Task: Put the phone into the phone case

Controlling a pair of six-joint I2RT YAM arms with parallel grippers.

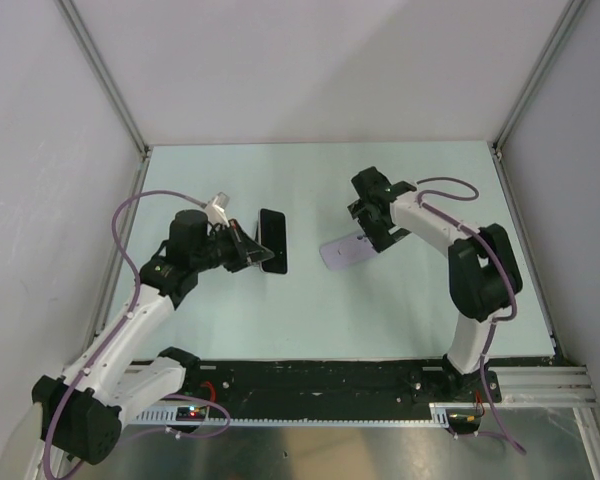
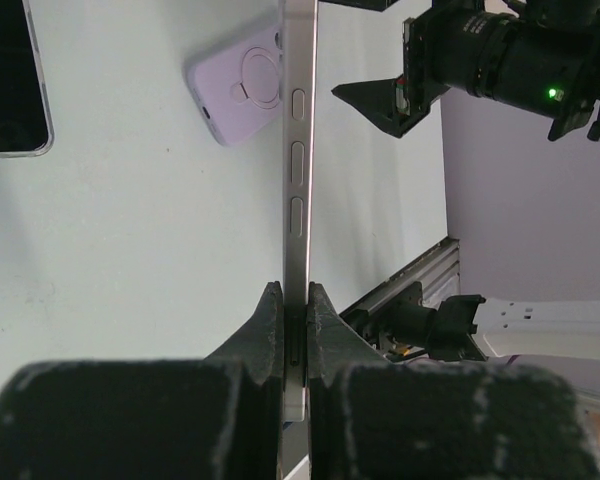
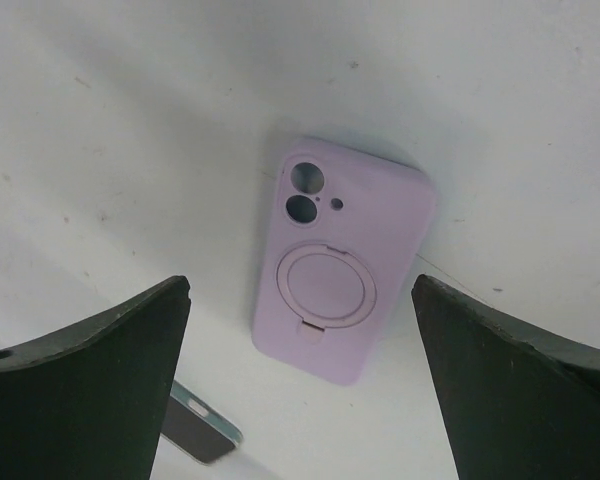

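Overhead, the left gripper (image 1: 248, 248) at nine o'clock clamps the phone (image 1: 272, 240) nearly flat, apart from the lilac phone case (image 1: 345, 250) at three o'clock; the left wrist view confirms that pinch; the right wrist view shows the right gripper (image 3: 300, 295) spread wide above the empty, ring-side-up case, so insertion looks not yet begun.

White walls (image 1: 310, 70), pale green table (image 1: 310, 310)

The left claw (image 2: 295, 335) pinches the phone (image 2: 299, 150) by its broad faces, its jaws tight against it. The phone runs edge-on straight ahead from the claw, showing three side buttons. Ahead and slightly left, the lilac case (image 2: 242, 92) lies back-up on the table (image 2: 130, 250).
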